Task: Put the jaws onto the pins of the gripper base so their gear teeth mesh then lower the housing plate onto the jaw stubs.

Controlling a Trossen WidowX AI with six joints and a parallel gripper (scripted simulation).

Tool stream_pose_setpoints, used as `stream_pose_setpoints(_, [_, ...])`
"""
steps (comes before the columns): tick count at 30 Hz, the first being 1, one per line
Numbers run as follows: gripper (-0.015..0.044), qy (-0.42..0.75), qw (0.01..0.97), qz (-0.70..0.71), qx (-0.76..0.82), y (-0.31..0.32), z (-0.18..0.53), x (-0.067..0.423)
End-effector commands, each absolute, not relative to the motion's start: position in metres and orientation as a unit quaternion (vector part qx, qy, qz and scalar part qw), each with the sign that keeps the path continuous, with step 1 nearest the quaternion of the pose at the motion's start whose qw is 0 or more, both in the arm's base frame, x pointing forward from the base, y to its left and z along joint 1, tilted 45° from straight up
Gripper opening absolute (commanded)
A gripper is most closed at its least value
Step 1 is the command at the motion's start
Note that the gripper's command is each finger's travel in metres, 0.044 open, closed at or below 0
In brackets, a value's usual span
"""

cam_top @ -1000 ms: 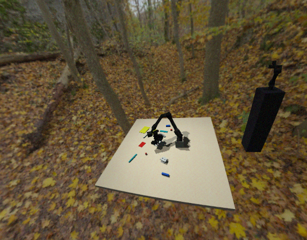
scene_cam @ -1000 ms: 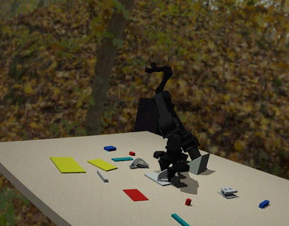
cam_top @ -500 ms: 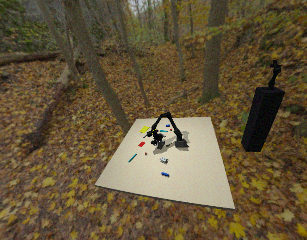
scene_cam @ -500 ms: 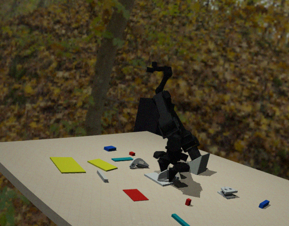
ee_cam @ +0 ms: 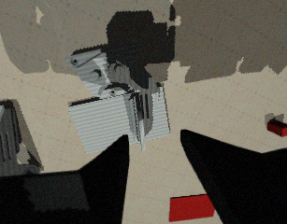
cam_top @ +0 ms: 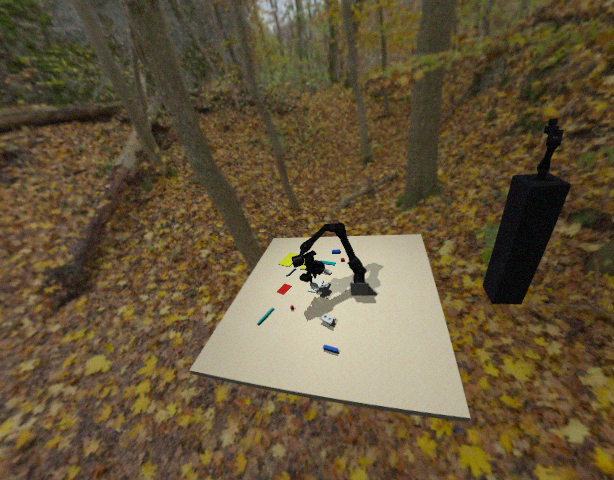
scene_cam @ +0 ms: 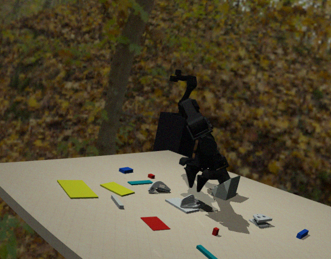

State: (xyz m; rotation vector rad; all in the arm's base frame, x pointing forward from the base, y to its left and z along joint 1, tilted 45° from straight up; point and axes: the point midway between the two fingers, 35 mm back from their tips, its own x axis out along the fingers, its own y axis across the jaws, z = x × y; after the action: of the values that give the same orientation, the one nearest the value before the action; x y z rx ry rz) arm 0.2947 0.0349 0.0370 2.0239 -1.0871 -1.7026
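The light grey gripper base (scene_cam: 174,202) (ee_cam: 98,125) lies flat on the table. One grey jaw (scene_cam: 187,202) (ee_cam: 146,114) rests on it, its finger part standing up; shadow hides whether it sits on a pin. The other grey jaw (scene_cam: 159,187) (ee_cam: 4,140) lies on the table apart from the base. The white housing plate (cam_top: 328,319) (scene_cam: 262,217) lies off to the other side of the base. My gripper (scene_cam: 194,188) (ee_cam: 154,137) is open and empty, raised above the base, with the jaw showing ahead of and between its fingertips in the wrist view.
Flat around lie a red plate (cam_top: 284,289) (scene_cam: 154,223) (ee_cam: 192,208), two yellow plates (scene_cam: 77,189) (scene_cam: 117,189) and a grey bar (scene_cam: 117,202). A red block (cam_top: 292,307) (scene_cam: 215,231), a blue block (cam_top: 330,349) (scene_cam: 302,233) and a teal bar (cam_top: 265,316) lie farther out.
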Motion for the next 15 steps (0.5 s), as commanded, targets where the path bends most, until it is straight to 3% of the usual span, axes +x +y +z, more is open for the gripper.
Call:
stream_pose_setpoints(1, [0.0145, -0.377, 0.142, -0.591, 0.699, 0.0342, 0.0363, 0.294])
stream_pose_setpoints(7, [0.0, -0.377, 0.142, -0.591, 0.699, 0.0342, 0.0363, 0.294])
stream_pose_setpoints(15, [0.0, -0.377, 0.142, -0.591, 0.699, 0.0342, 0.0363, 0.294])
